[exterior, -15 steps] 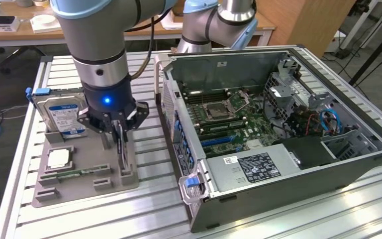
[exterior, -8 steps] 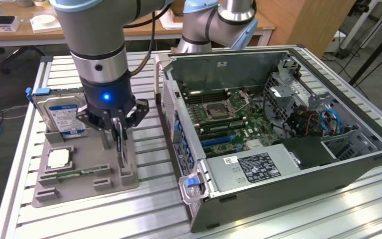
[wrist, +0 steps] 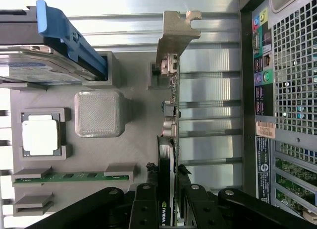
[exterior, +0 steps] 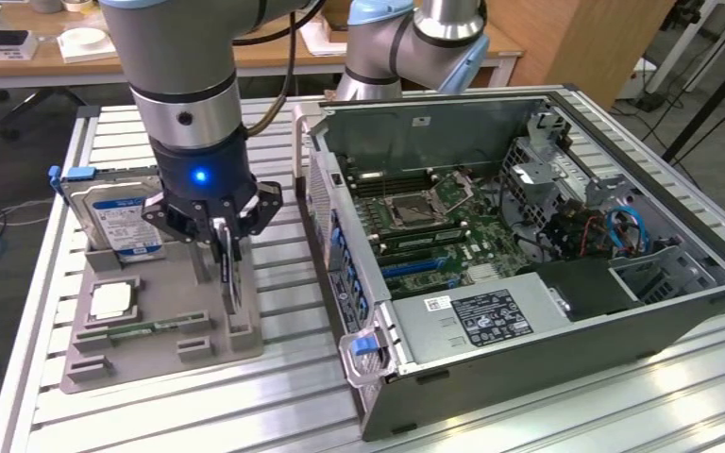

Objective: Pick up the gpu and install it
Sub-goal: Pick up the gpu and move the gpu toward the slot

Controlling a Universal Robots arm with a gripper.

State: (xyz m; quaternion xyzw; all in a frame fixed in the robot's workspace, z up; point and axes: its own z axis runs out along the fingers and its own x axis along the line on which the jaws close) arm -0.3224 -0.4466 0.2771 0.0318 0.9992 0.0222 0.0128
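The gpu (exterior: 229,288) is a thin dark card standing on edge in the grey fixture tray (exterior: 199,363), at the side nearest the computer case. In the wrist view the gpu (wrist: 170,110) appears edge-on, with its silver bracket (wrist: 176,33) at the far end. My gripper (exterior: 227,234) comes straight down onto the card's upper edge. In the wrist view my gripper (wrist: 166,209) has one black finger pressed on each face of the card, so it is shut on it. Whether the card's lower edge still sits in the tray slot I cannot tell.
The tray also holds a silver hard drive (exterior: 117,217) with blue rails, a processor chip (exterior: 110,300) and a green memory stick (exterior: 148,328). The open computer case (exterior: 376,377) lies at the exterior view's right, motherboard (exterior: 438,226) exposed. A second arm (exterior: 400,47) stands behind it.
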